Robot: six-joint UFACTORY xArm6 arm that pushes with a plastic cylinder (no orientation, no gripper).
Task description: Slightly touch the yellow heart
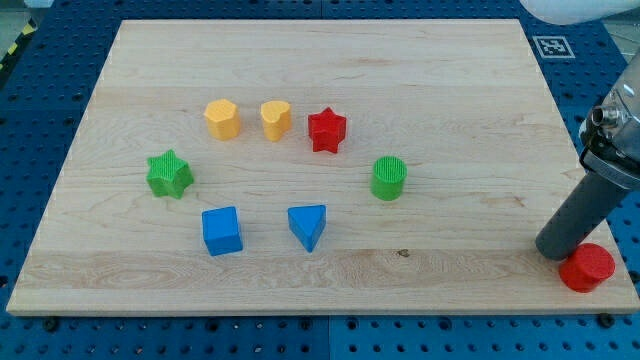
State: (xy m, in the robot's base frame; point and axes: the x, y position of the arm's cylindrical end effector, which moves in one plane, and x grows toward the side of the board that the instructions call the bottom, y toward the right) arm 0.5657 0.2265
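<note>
The yellow heart point(276, 119) sits in the upper middle of the wooden board point(320, 50), between a yellow hexagon point(222, 118) on its left and a red star point(326, 130) on its right. My tip point(560, 249) is at the board's bottom right corner, far to the right of and below the heart. It rests right beside a red round block point(587, 267) and seems to touch it.
A green cylinder point(388, 178) lies right of centre, between the tip and the heart. A green star point(169, 174) is at the left. A blue cube point(221, 231) and a blue triangle point(308, 226) lie below the heart.
</note>
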